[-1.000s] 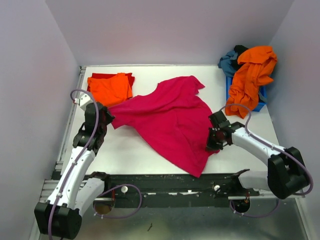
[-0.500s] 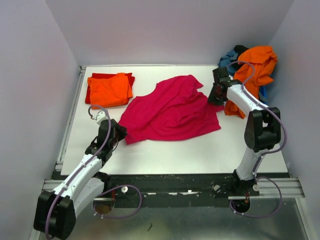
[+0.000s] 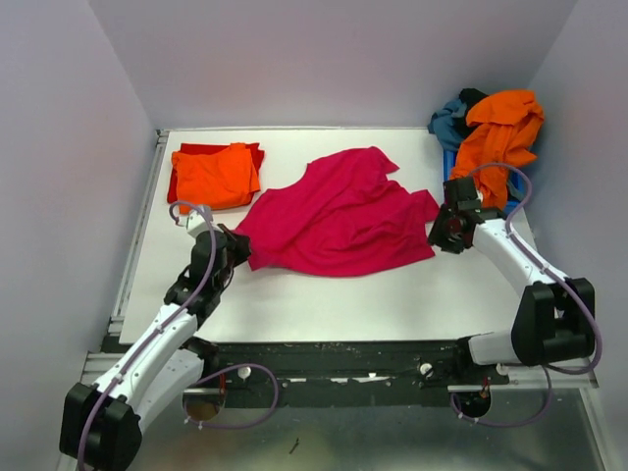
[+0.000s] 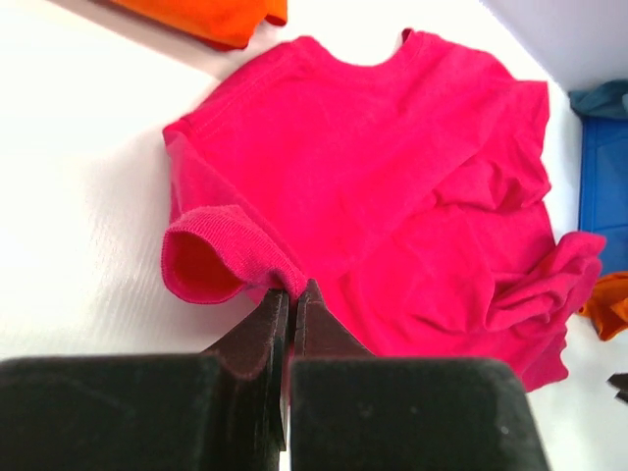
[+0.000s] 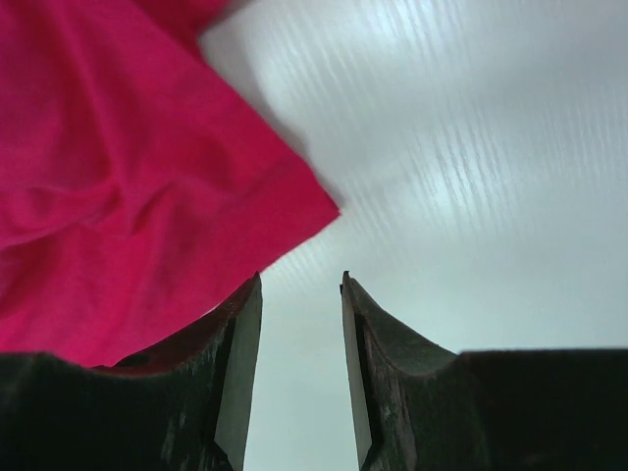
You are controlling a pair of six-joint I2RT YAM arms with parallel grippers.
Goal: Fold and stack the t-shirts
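Observation:
A magenta-pink t-shirt [image 3: 339,216] lies spread and wrinkled in the middle of the white table [image 3: 324,289]. My left gripper [image 3: 238,251] is shut on its near-left sleeve hem; in the left wrist view the cuff [image 4: 211,257] curls up from the closed left gripper [image 4: 291,289]. My right gripper [image 3: 441,234] stands open beside the shirt's right corner, holding nothing. In the right wrist view the right gripper [image 5: 301,280] has bare table between its fingers, with the shirt's corner [image 5: 118,177] just ahead of the fingertips. A folded orange t-shirt [image 3: 214,175] rests on a red one [image 3: 255,154] at the back left.
At the back right a blue bin [image 3: 511,193] holds a heap of shirts: an orange one [image 3: 491,147] draped over the front, a teal one [image 3: 449,120] and a black one [image 3: 473,96] behind. Walls close in the table on three sides.
The right gripper carried the shirt's corner to the back right, opened and let go, then drew back toward the near side. The shirt went from hanging diagonally to lying spread. The left gripper kept its hold.

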